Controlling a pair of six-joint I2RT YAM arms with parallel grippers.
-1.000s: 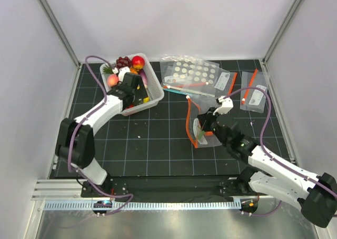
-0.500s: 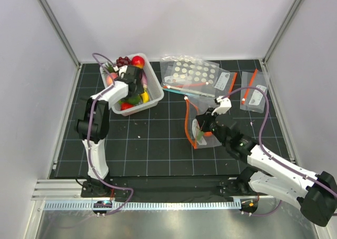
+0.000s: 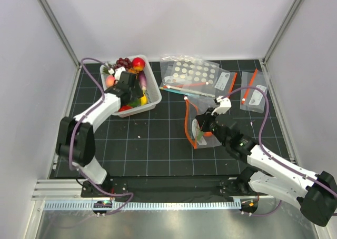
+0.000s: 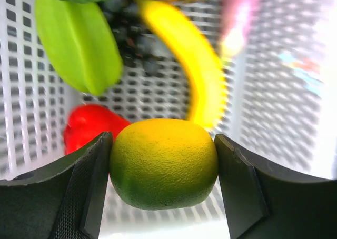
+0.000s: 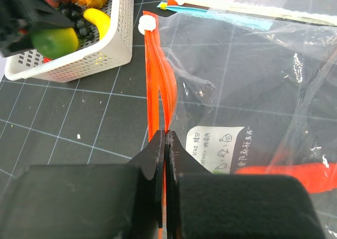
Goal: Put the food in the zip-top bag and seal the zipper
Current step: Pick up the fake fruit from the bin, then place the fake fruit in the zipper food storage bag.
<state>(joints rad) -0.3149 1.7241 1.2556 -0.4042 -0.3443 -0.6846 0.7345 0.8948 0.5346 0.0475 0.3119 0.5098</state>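
My left gripper (image 4: 163, 183) is shut on a round yellow-green toy fruit (image 4: 163, 162), held well above the floor of the white basket (image 3: 153, 98). Under it lie a yellow banana (image 4: 197, 65), a green piece (image 4: 79, 39) and a small red piece (image 4: 87, 131). My right gripper (image 5: 166, 136) is shut on the orange-red zipper (image 5: 155, 70) of the clear zip-top bag (image 5: 253, 91) and holds that edge up off the mat. In the top view the bag (image 3: 194, 127) stands mid-table, right of the basket. A white slider (image 5: 146, 23) sits at the zipper's far end.
The basket also holds a red fruit (image 3: 138, 63), dark grapes (image 3: 124, 61) and a pink peach (image 3: 110, 80). A dotted clear bag (image 3: 189, 70) and labelled small bags (image 3: 253, 94) lie at the back right. Grey walls close in both sides.
My left arm swung inward and back out over the basket, its gripper staying inside the basket. The right gripper and the bag have not moved.
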